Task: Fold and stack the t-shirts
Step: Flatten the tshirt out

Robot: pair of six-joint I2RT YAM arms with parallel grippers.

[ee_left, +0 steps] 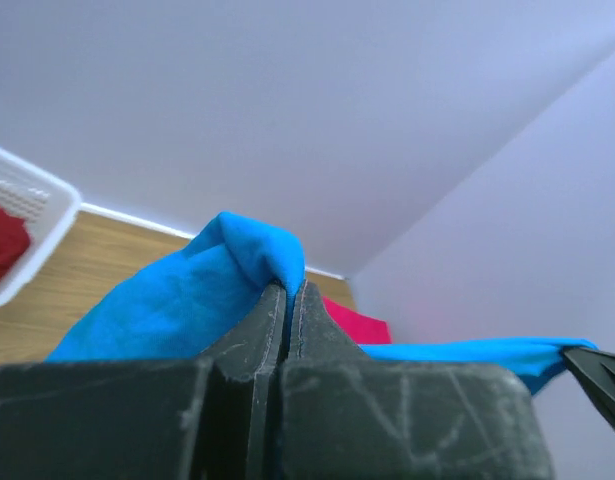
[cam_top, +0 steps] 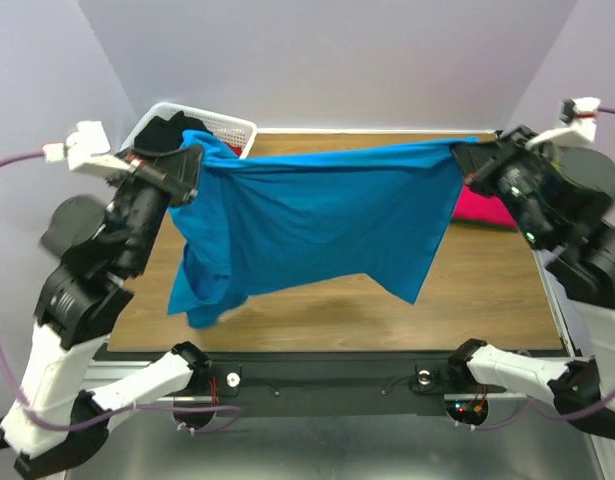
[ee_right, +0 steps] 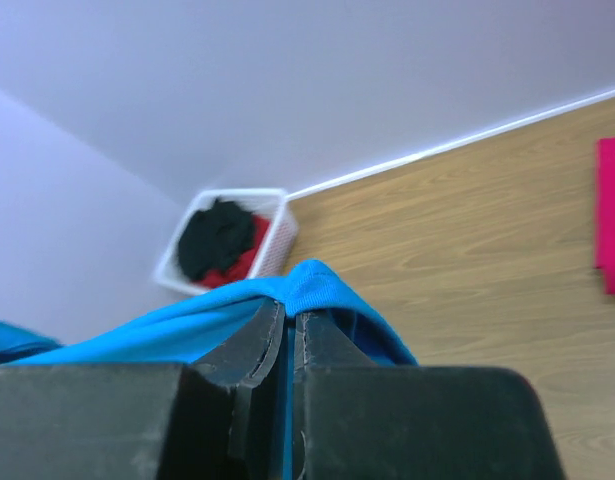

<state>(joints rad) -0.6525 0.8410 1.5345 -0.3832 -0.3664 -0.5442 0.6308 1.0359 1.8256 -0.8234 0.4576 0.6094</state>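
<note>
The turquoise-blue t-shirt (cam_top: 317, 215) hangs stretched in the air above the wooden table (cam_top: 467, 290), held at its two upper corners. My left gripper (cam_top: 194, 160) is shut on its left corner (ee_left: 237, 260). My right gripper (cam_top: 465, 158) is shut on its right corner (ee_right: 322, 290). The shirt's lower left part droops in a bunch toward the table's near left. The pinkish-red t-shirt (cam_top: 479, 207) lies flat on the table at the far right, partly hidden behind the blue one; it also shows in the left wrist view (ee_left: 355, 322) and the right wrist view (ee_right: 612, 215).
A white lattice basket (cam_top: 227, 128) stands at the table's far left corner, holding black and red cloth (ee_right: 219, 245). Purple walls close in the back and sides. The arm bases sit along the table's near edge.
</note>
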